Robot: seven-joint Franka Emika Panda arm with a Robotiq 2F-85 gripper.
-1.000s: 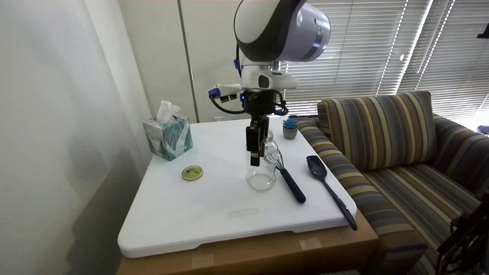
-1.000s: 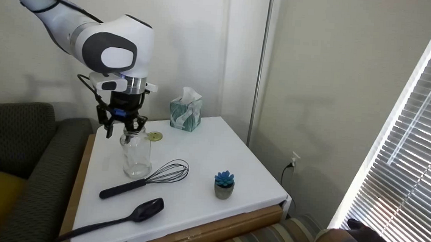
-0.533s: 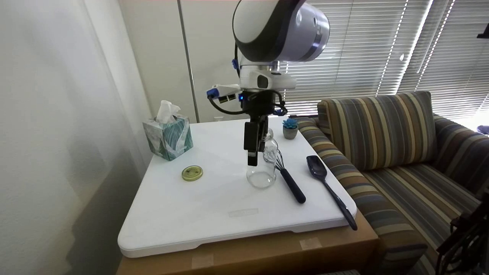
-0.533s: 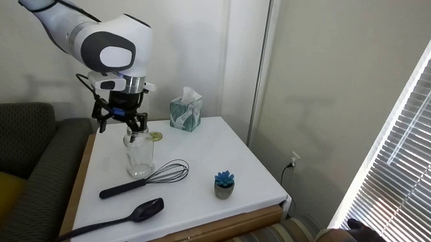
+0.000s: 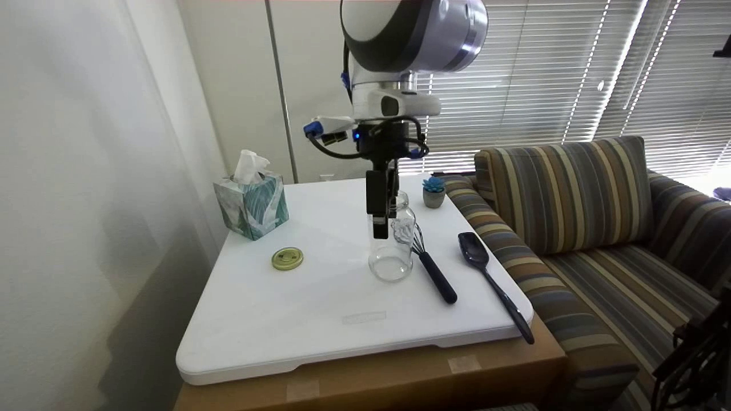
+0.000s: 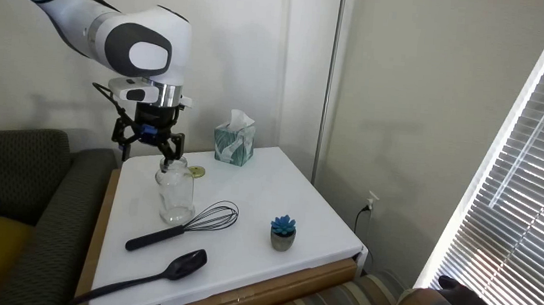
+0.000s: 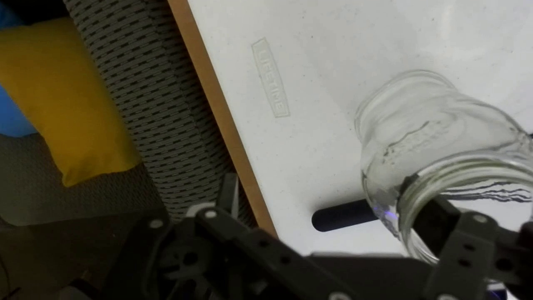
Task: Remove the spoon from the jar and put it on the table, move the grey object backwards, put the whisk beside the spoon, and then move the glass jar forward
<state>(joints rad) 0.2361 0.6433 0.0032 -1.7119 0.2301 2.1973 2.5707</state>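
My gripper [image 6: 145, 161] is open above the table [image 5: 274, 325], its fingers spread wide with nothing between them. One finger is at the mouth of the clear glass jar [image 6: 176, 198]; in the wrist view that finger shows through the opening of the jar [image 7: 416, 121]. The other finger stands outside it. The jar is upright on the table. The whisk [image 6: 156, 238] lies beside it, its handle also in the wrist view [image 7: 343, 215]. The black spoon [image 5: 474, 249] lies near the table's edge, its handle end over the edge. The grey object [image 5: 434, 198] is a small pot with a blue succulent.
A yellow-green disc [image 5: 287, 258] lies flat on the table. A teal tissue box [image 5: 251, 205] stands at the table's edge by the wall. Sofas stand beside the table, one striped [image 5: 514, 245] and one dark [image 6: 72, 196].
The gripper's fingers have spread wider, and the gripper has risen a little. The jar has shifted slightly. The spoon, whisk and grey pot have not moved.
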